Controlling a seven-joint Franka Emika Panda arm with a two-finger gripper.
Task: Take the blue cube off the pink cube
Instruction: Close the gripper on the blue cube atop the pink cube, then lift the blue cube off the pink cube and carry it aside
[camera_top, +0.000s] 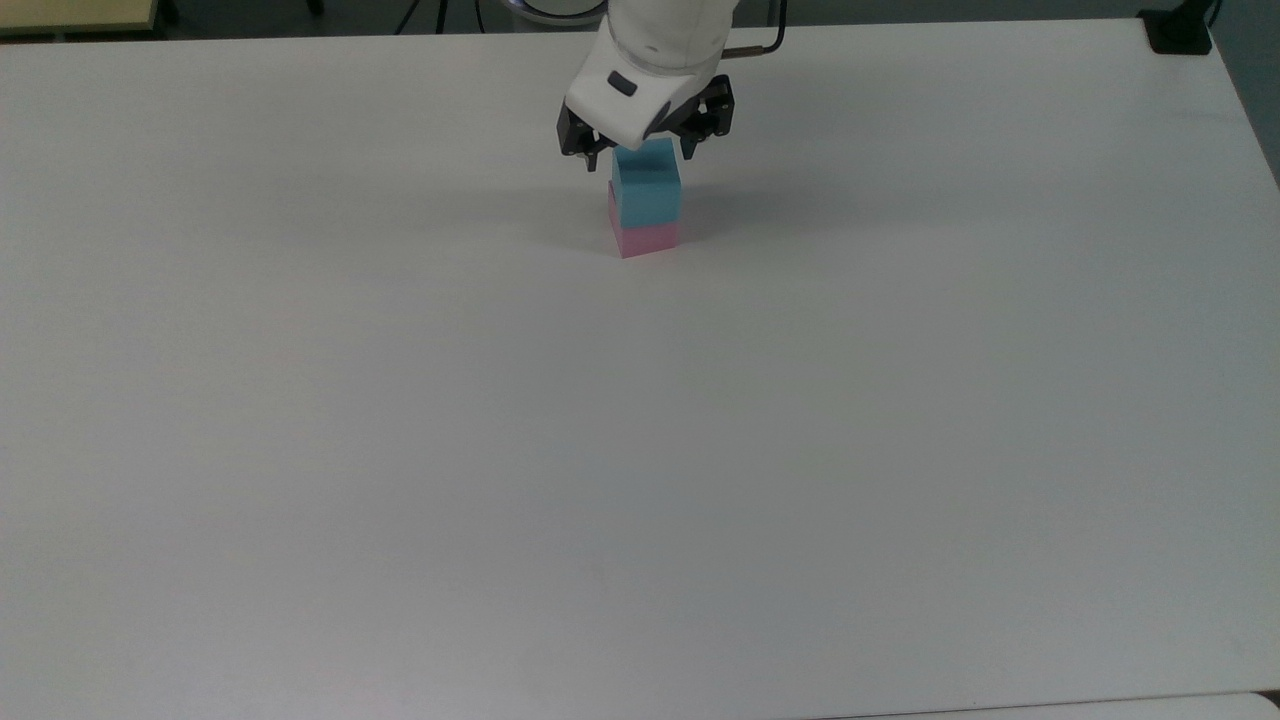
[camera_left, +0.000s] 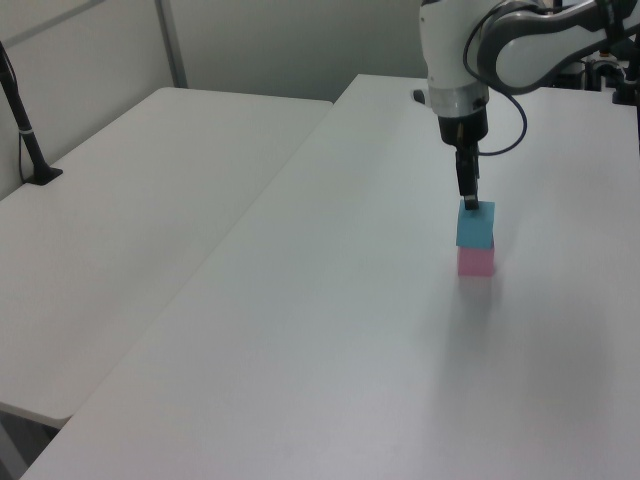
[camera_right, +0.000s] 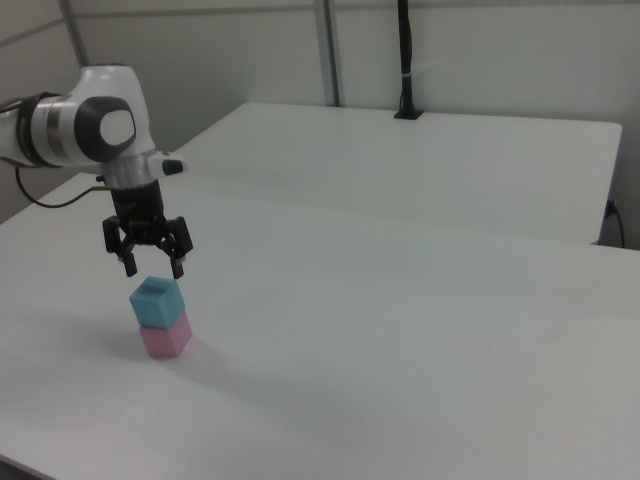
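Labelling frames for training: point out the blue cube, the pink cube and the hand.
blue cube (camera_top: 647, 195), top view, on its front face.
pink cube (camera_top: 648, 238), top view, on its front face.
hand (camera_right: 153, 269), right view, midway between its fingertips, above the blue cube.
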